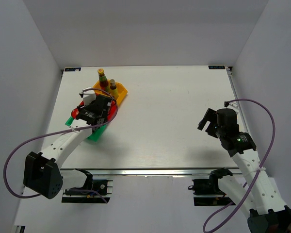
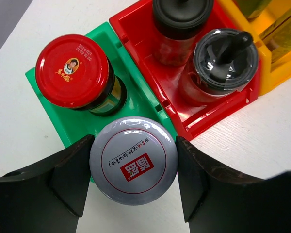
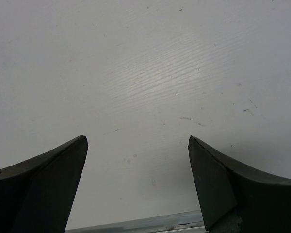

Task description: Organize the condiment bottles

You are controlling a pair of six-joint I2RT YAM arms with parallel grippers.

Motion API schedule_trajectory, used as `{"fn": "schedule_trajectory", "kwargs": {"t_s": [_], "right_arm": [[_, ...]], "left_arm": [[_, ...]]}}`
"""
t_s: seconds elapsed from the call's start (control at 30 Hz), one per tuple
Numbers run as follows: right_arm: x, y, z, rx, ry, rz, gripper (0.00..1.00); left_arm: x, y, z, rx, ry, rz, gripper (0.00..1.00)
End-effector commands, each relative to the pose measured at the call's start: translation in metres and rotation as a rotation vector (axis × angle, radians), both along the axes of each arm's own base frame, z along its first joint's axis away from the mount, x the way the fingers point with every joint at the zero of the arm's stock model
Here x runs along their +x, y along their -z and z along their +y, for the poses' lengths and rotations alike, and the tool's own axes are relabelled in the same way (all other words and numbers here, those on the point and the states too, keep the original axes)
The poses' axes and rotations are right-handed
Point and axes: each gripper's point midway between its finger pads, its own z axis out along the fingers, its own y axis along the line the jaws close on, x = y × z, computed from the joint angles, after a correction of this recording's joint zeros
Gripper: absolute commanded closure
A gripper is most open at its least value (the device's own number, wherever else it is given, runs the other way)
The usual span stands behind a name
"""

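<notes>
left gripper [image 2: 134, 141] – black fingers pressed against both sides of round silver-lidded jar [image 2: 133, 167], its body hidden under the glossy lid, at near end of green plastic tray [image 2: 77, 127] | red-capped dark jar [image 2: 72, 70] just behind, same tray | two black-capped shakers [image 2: 225, 58] in red tray [image 2: 150, 53] | right gripper [image 3: 138, 145] – fingers spread wide over white wood-grain table [image 3: 145, 73]

One overhead view, two wrist close-ups
We share the green plastic tray [image 1: 94, 136] between overhead, left of centre, and left wrist; right wrist faces white tabletop [image 3: 145, 73].
</notes>
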Motion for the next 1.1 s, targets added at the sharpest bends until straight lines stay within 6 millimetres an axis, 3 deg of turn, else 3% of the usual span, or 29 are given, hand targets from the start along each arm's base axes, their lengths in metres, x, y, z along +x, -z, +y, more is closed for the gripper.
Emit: {"fn": "schedule_trajectory", "kwargs": {"t_s": [0.0,0.2,0.57,0.93,1.07], "right_arm": [[0.007,-0.006,-0.002,-0.011,0.004,-0.035,0.11],[0.007,-0.005,-0.001,-0.008,-0.005,-0.031,0.11],[0.008,-0.003,-0.002,-0.023,-0.002,-0.019,0.11],[0.007,0.000,-0.003,-0.028,0.000,-0.011,0.11],[0.006,0.001,-0.003,-0.028,0.000,-0.009,0.11]], "left_arm": [[0.016,-0.026,0.007,-0.014,-0.075,-0.129,0.81],[0.021,-0.009,0.019,-0.006,-0.146,-0.156,0.81],[0.024,-0.004,0.038,-0.030,-0.176,-0.212,0.81],[0.017,0.023,0.039,-0.069,-0.200,-0.165,0.64],[0.015,0.024,0.039,-0.074,-0.206,-0.157,0.44]]}}
